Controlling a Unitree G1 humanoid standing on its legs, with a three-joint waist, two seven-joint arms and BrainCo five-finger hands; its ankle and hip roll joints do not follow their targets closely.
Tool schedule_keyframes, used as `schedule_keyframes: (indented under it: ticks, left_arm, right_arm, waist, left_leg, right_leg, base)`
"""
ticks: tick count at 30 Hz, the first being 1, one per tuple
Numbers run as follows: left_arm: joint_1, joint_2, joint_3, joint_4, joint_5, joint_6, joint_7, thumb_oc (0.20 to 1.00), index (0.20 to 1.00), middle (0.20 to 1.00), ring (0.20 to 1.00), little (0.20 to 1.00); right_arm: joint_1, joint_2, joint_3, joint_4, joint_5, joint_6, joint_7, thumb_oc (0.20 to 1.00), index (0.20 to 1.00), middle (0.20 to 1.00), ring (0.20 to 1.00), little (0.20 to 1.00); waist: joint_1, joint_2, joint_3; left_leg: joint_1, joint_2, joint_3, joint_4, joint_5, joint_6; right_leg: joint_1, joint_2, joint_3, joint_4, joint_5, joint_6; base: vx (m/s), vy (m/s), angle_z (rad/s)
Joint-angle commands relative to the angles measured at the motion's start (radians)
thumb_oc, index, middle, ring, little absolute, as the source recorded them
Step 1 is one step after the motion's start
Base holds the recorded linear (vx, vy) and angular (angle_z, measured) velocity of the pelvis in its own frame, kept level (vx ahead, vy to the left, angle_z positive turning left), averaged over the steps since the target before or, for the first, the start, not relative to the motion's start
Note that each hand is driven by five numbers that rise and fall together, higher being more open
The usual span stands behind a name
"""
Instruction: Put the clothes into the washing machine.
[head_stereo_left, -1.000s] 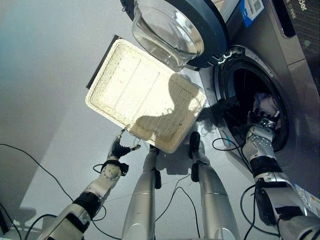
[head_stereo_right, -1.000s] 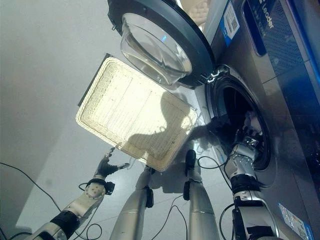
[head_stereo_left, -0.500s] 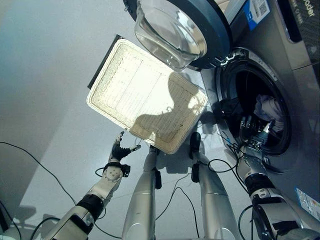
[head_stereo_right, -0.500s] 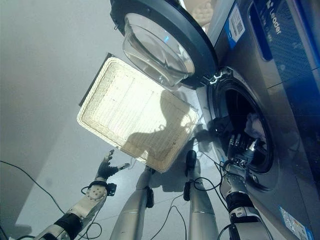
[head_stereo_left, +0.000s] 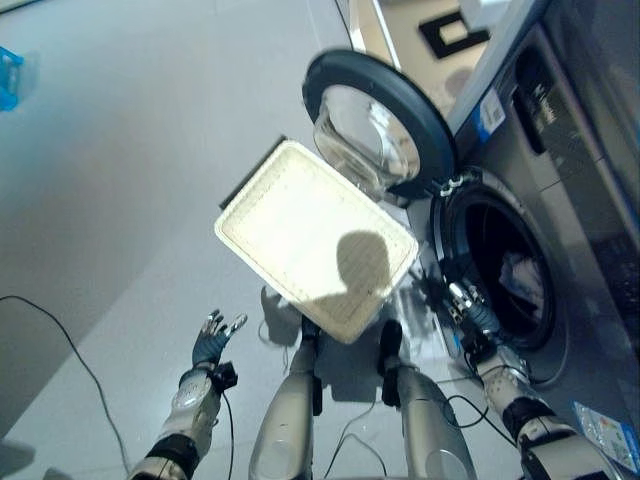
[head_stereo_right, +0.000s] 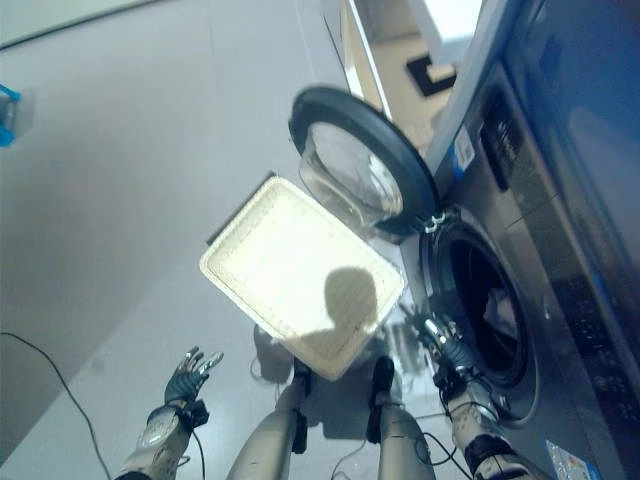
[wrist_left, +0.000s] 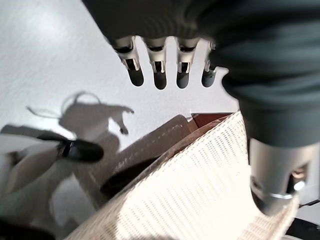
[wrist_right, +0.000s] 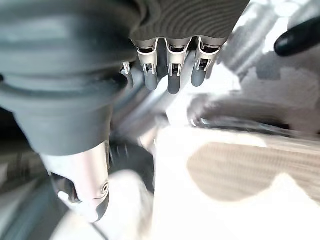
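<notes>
A pale grey floor (head_stereo_left: 120, 200) fills the scene, with a washing machine (head_stereo_left: 570, 200) standing along the 3 o'clock side. Its round door (head_stereo_left: 375, 125) is swung wide open toward 12 o'clock, the clear bowl of the window bulging outward. Inside the dark drum (head_stereo_left: 500, 275) lies a bundle of light-coloured clothes (head_stereo_left: 522, 275), resting toward the 3 o'clock side of the opening.

A shallow cream woven basket (head_stereo_left: 300, 235) sits on the floor just beside the machine at about 9 o'clock from the drum, its far corner under the open door. A round shadow falls on its near half. In the left wrist view the basket's woven wall (wrist_left: 200, 185) shows close by.

The right robot hand (head_stereo_left: 462, 303) is at the 7 o'clock edge of the drum opening, just outside the rim; its fingers are spread and straight and it has hold of nothing. The right wrist view shows those fingers (wrist_right: 170, 75) extended in a row.

The left robot hand (head_stereo_left: 212, 340) hangs over bare floor at about 7 o'clock from the basket, well apart from it, fingers (wrist_left: 157, 70) splayed and empty.

A small blue object (head_stereo_left: 8, 78) shows at the 10 o'clock edge of the floor.
</notes>
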Motion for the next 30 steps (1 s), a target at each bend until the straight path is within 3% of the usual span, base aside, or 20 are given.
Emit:
schedule_keyframes:
  ticks: [1, 5, 9, 11, 13, 17, 30]
  left_arm:
    - [-0.003, -0.003, 0.025, 0.049, 0.017, 0.011, -0.099, 1.0, 1.0, 1.0, 1.0, 1.0]
    - [0.02, -0.024, 0.021, 0.138, 0.118, 0.057, -0.146, 1.0, 1.0, 1.0, 1.0, 1.0]
    - [0.027, -0.052, -0.032, 0.203, 0.25, 0.073, -0.194, 1.0, 1.0, 1.0, 1.0, 1.0]
    - [0.027, -0.058, -0.046, 0.212, 0.266, 0.075, -0.206, 1.0, 1.0, 1.0, 1.0, 1.0]
    - [0.024, -0.083, -0.081, 0.242, 0.253, 0.091, -0.222, 1.0, 1.0, 1.0, 1.0, 1.0]
    - [0.028, -0.108, -0.078, 0.277, 0.241, 0.12, -0.216, 1.0, 1.0, 1.0, 1.0, 1.0]
    - [0.039, -0.117, -0.056, 0.322, 0.31, 0.173, -0.166, 1.0, 1.0, 1.0, 1.0, 1.0]
  right_arm:
    - [0.019, -0.003, 0.032, 0.052, -0.206, 0.029, 0.035, 1.0, 1.0, 1.0, 1.0, 1.0]
    - [0.058, 0.017, 0.083, 0.149, -0.386, 0.051, 0.035, 1.0, 1.0, 1.0, 1.0, 1.0]
    - [0.081, 0.042, 0.097, 0.175, -0.411, 0.089, -0.014, 1.0, 1.0, 1.0, 1.0, 1.0]
    - [0.085, 0.046, 0.098, 0.18, -0.423, 0.097, -0.018, 1.0, 1.0, 1.0, 1.0, 1.0]
    - [0.104, 0.067, 0.132, 0.196, -0.569, 0.119, -0.017, 1.0, 1.0, 1.0, 1.0, 1.0]
    - [0.111, 0.09, 0.188, 0.21, -0.675, 0.151, -0.02, 1.0, 1.0, 1.0, 1.0, 1.0]
    - [0.134, 0.123, 0.224, 0.228, -0.783, 0.217, -0.072, 1.0, 1.0, 1.0, 1.0, 1.0]
  waist:
    - [0.007, -0.056, -0.04]
    - [0.013, -0.075, -0.118]
    - [0.008, -0.084, -0.187]
    - [0.007, -0.083, -0.197]
    - [-0.009, -0.08, -0.247]
    - [-0.006, -0.086, -0.296]
    - [-0.02, -0.089, -0.347]
  left_leg:
    - [0.074, -0.09, 0.042, 0.037, -0.116, 0.001]
    - [0.131, -0.095, 0.047, 0.028, -0.129, 0.004]
    - [0.193, -0.094, 0.077, 0.006, -0.144, 0.005]
    - [0.203, -0.093, 0.083, 0.0, -0.146, 0.005]
    - [0.239, -0.095, 0.087, -0.008, -0.162, 0.018]
    - [0.28, -0.105, 0.081, -0.002, -0.184, 0.029]
    - [0.358, -0.109, 0.092, -0.017, -0.214, 0.048]
  right_leg:
    - [0.108, 0.014, 0.009, -0.136, 0.059, 0.052]
    - [0.185, 0.015, 0.005, -0.181, 0.062, 0.056]
    - [0.249, 0.02, -0.005, -0.248, 0.085, 0.069]
    - [0.257, 0.02, -0.006, -0.256, 0.087, 0.071]
    - [0.284, 0.028, 0.02, -0.252, 0.074, 0.068]
    - [0.331, 0.031, 0.027, -0.253, 0.058, 0.062]
    - [0.398, 0.037, 0.043, -0.258, 0.041, 0.061]
  base:
    - [0.13, 0.045, 0.01]
    - [0.12, 0.025, 0.04]
    - [0.09, 0.042, 0.02]
    - [0.05, 0.049, -0.03]
    - [0.08, 0.065, -0.1]
    - [0.08, 0.007, -0.03]
    - [0.04, 0.005, -0.01]
